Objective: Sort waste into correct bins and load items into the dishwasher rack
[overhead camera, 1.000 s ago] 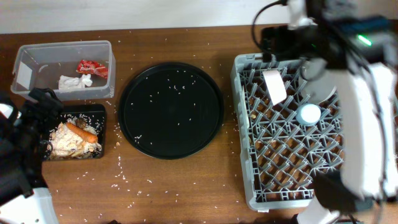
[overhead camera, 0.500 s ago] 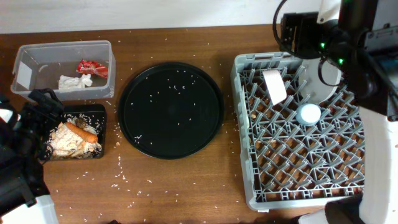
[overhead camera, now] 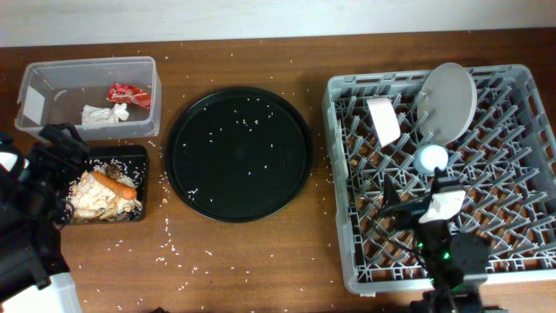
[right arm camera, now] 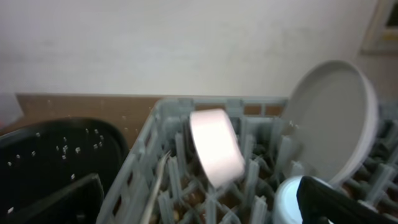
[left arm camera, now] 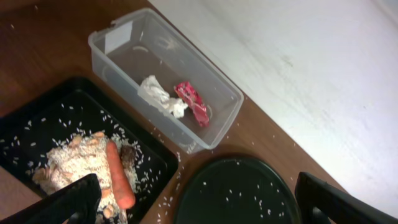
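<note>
Over at 3 o'clock on the counter (overhead camera: 261, 261), the overhead view shows the dishwasher rack (overhead camera: 512, 217) with its far corner newly uncovered. The right arm, which hung over that corner half a second ago, has drawn back toward 6 o'clock. The plate (overhead camera: 447, 100) now stands on edge among the pegs with nothing touching it. The bowl (overhead camera: 383, 120) leans at the plate's 9 o'clock and the cup (overhead camera: 430, 159) sits at its 6 o'clock, with the right end effector (overhead camera: 415, 207) just past the cup. At 10 o'clock the clear tub (overhead camera: 52, 74) holds the red wrapper (overhead camera: 129, 94) and napkin (overhead camera: 104, 115). At 8 o'clock the shallow black tray (overhead camera: 139, 156) holds the carrot (overhead camera: 115, 184) on grain scraps (overhead camera: 89, 200), and the left end effector (overhead camera: 62, 143) is at its rim as before. The left wrist view shows those fingers spread wide and empty above tub and tray. The right wrist view likewise shows wide, empty fingers, with bowl and plate ahead. With all three items racked but the food waste still on the tray, the task is not yet complete.
</note>
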Controlling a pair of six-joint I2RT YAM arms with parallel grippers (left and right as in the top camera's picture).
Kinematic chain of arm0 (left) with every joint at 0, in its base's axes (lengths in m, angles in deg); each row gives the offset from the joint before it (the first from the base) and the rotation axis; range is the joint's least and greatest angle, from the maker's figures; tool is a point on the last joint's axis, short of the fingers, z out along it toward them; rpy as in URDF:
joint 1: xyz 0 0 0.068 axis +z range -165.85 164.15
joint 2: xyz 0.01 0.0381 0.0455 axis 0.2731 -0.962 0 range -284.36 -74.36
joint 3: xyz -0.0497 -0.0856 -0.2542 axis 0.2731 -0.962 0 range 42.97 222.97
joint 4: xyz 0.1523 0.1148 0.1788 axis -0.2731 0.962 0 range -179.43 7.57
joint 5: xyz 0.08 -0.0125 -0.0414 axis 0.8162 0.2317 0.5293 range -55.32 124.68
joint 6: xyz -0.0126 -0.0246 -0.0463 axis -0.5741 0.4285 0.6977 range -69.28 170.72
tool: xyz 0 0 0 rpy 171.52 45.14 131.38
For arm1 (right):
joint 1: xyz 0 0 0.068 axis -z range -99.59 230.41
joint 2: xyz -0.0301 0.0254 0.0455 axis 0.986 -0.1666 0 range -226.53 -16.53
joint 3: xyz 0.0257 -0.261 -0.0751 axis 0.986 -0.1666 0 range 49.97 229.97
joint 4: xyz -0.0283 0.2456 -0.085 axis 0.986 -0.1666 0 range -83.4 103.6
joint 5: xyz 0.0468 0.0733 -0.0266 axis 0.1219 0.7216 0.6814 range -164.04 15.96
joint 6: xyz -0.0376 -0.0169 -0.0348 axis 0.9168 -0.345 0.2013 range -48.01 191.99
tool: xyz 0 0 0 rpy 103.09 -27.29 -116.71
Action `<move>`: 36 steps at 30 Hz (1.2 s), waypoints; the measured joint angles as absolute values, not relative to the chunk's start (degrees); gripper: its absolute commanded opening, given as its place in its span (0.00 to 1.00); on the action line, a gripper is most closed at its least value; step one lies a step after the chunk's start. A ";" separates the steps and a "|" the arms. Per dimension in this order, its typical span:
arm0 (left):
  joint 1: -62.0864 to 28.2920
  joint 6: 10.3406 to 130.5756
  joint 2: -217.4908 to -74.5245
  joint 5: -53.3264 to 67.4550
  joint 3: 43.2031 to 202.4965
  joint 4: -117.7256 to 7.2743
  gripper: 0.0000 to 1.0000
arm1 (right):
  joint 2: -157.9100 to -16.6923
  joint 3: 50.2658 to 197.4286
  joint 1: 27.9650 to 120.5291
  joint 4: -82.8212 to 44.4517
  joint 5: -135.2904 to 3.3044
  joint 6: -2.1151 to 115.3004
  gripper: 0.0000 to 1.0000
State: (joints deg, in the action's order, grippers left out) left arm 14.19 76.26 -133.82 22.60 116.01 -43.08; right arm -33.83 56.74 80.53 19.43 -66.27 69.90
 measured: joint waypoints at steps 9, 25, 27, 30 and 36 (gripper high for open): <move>14.19 76.24 -133.82 22.63 116.01 -43.17 0.99 | -17.37 50.59 80.55 10.33 -64.85 69.88 0.98; 13.12 72.31 -130.19 24.97 109.76 -46.80 0.99 | -17.33 50.59 80.55 10.25 -64.85 69.88 0.98; 8.66 66.05 -123.79 25.25 99.94 -56.48 0.99 | -17.33 50.59 80.55 10.25 -64.85 69.88 0.98; 1.52 59.04 -109.06 25.14 78.41 -75.19 0.99 | -17.20 50.59 80.55 10.29 -64.85 69.93 0.98; -4.73 54.97 -83.09 26.39 50.66 -86.95 0.99 | -17.15 50.59 80.55 10.25 -64.85 69.90 0.98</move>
State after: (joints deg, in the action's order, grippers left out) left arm -4.73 54.97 -83.09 26.39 50.66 -86.95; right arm -17.15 50.59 80.55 10.25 -64.85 69.90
